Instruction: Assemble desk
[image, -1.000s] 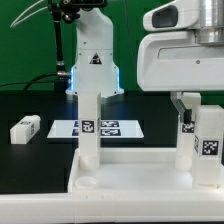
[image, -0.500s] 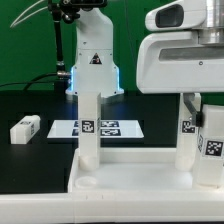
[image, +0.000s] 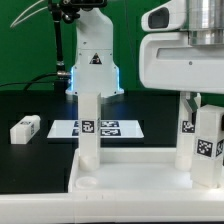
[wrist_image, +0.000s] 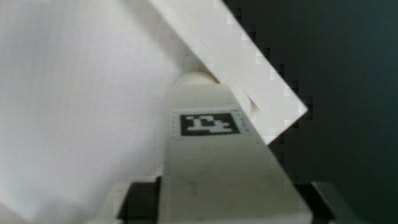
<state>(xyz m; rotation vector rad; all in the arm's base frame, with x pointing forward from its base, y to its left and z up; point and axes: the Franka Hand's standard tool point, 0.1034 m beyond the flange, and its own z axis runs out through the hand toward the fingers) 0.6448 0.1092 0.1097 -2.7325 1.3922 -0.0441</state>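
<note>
The white desk top (image: 130, 178) lies at the front with its rim up. One white leg (image: 90, 125) stands upright in its far left corner. At the exterior view's right stand two more tagged legs, a farther one (image: 186, 140) and a nearer one (image: 209, 145). My gripper (image: 198, 100) hangs right over them. In the wrist view the tagged leg (wrist_image: 215, 150) runs down between my fingers (wrist_image: 143, 203). The dark pads sit against both of its sides, so the gripper (wrist_image: 231, 205) is shut on it.
A loose white leg (image: 26, 128) lies on the black table at the exterior view's left. The marker board (image: 108, 128) lies flat behind the desk top. The arm's base (image: 95, 60) stands at the back before a green wall. The near left corner socket (image: 88, 182) holds nothing.
The jaws have closed in from wide open onto the leg at the right. That leg turned slightly in place. The other parts stayed put.
</note>
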